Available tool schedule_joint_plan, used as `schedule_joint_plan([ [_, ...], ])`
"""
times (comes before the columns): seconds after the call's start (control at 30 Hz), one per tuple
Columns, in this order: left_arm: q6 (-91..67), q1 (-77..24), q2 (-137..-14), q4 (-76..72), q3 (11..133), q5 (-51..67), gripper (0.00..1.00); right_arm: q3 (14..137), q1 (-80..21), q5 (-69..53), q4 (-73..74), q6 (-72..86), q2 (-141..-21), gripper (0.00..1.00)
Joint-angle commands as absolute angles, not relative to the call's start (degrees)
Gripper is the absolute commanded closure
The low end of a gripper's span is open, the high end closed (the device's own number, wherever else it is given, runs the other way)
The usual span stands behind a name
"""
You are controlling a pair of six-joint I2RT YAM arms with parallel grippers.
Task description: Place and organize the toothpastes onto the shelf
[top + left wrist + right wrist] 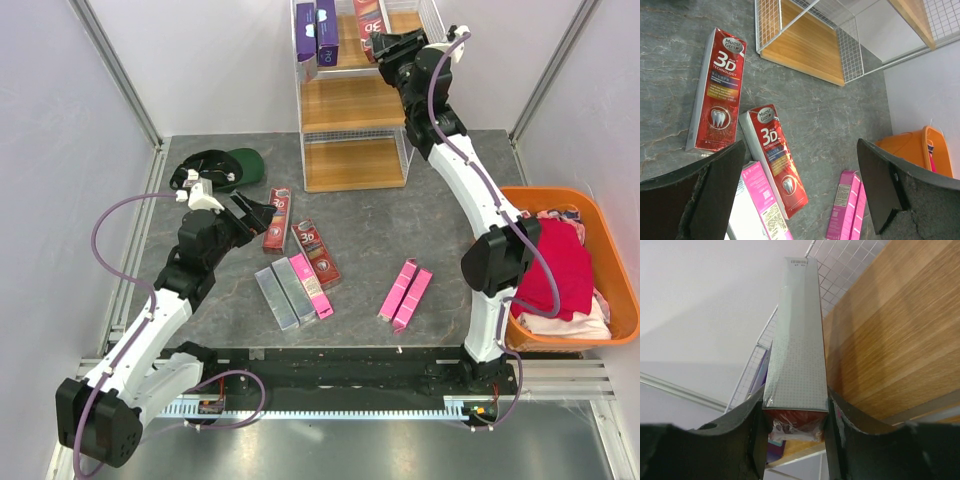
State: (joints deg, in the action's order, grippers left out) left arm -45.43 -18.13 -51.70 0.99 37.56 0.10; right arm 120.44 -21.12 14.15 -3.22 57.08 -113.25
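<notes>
The white wire shelf (350, 105) stands at the back with two purple toothpastes (316, 30) upright on its top board. My right gripper (385, 45) is shut on a dark red toothpaste (370, 18) at that top board; in the right wrist view the carton (795, 340) sits clamped between the fingers (747, 435), over the wooden board (890, 330). My left gripper (255, 212) is open and empty above the table, next to a red carton (277, 220). A second red carton (316, 252), two silver-grey cartons (283, 293) and pink ones (313, 286) (405, 293) lie flat.
A green cap (225, 165) lies at the back left behind my left arm. An orange basket (540, 192) with clothes stands at the right. The left wrist view shows the red cartons (717, 90) (777, 155), the pink pair (845, 205) and the bottom shelf board (805, 47).
</notes>
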Motion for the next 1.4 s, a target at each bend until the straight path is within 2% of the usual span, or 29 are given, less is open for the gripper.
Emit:
schedule_joint_plan([
  [0.0, -43.1, -18.3, -51.6, -0.7, 39.8, -0.2, 0.0, 121.6, -20.9, 6.2, -9.7, 66.5, -114.9, 0.67],
  [0.53, -43.7, -18.4, -52.1, -0.4, 39.9, -1.1, 0.0, 114.8, -22.9, 6.9, -9.4, 67.3, -111.9, 0.62],
  [0.63, -43.5, -18.4, -51.9, -0.4, 40.0, -1.1, 0.0, 112.7, -23.3, 6.7, -10.3, 67.2, -110.9, 0.57],
  [0.67, -43.5, -18.4, -51.9, -0.4, 40.0, -1.1, 0.0, 111.8, -23.4, 6.5, -11.1, 67.1, -110.7, 0.47],
  [0.7, -43.4, -18.4, -51.7, -0.4, 39.9, -1.2, 0.0, 111.6, -23.4, 6.3, -10.9, 66.8, -110.6, 0.43],
  [0.87, -43.3, -18.4, -51.3, -0.4, 39.9, -1.6, 0.0, 111.3, -23.6, 4.3, -10.4, 66.4, -110.4, 0.26],
  [1.37, -43.1, -18.4, -52.6, 1.1, 40.3, -0.4, 0.0, 108.4, -23.3, 5.5, -1.8, 58.2, -104.9, 0.04],
])
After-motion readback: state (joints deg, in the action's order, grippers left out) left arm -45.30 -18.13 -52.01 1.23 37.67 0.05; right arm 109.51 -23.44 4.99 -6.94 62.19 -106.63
